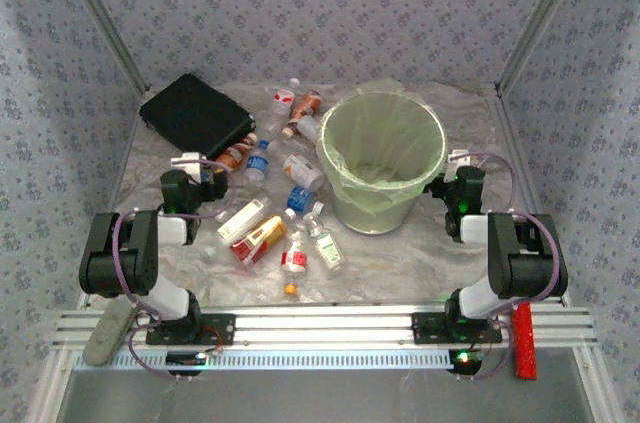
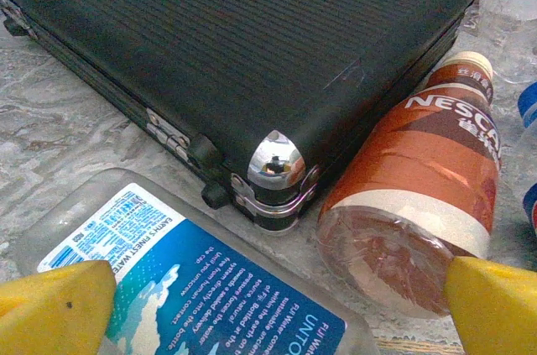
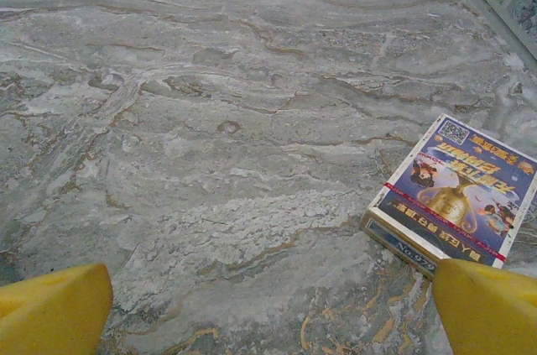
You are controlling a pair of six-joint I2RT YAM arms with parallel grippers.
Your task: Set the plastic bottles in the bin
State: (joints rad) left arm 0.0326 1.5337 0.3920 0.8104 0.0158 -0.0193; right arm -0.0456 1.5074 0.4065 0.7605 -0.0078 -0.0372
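Observation:
Several plastic bottles [image 1: 260, 240] lie scattered on the table left of the bin [image 1: 385, 158], a wide pale green bucket lined with a thin bag. My left gripper [image 1: 200, 171] is open among the leftmost bottles. In the left wrist view its yellow fingertips [image 2: 54, 309] straddle a clear bottle with a blue label [image 2: 210, 288], apart from it. A brown-labelled bottle [image 2: 419, 195] lies just ahead on the right. My right gripper [image 1: 460, 171] is open to the right of the bin, and nothing sits between its fingertips [image 3: 491, 309].
A flat black case [image 1: 195, 115] lies at the back left, its metal corner [image 2: 277, 166] close to the two near bottles. A small printed card box [image 3: 453, 195] rests by my right gripper. An orange cap [image 1: 290, 289] sits near the front edge.

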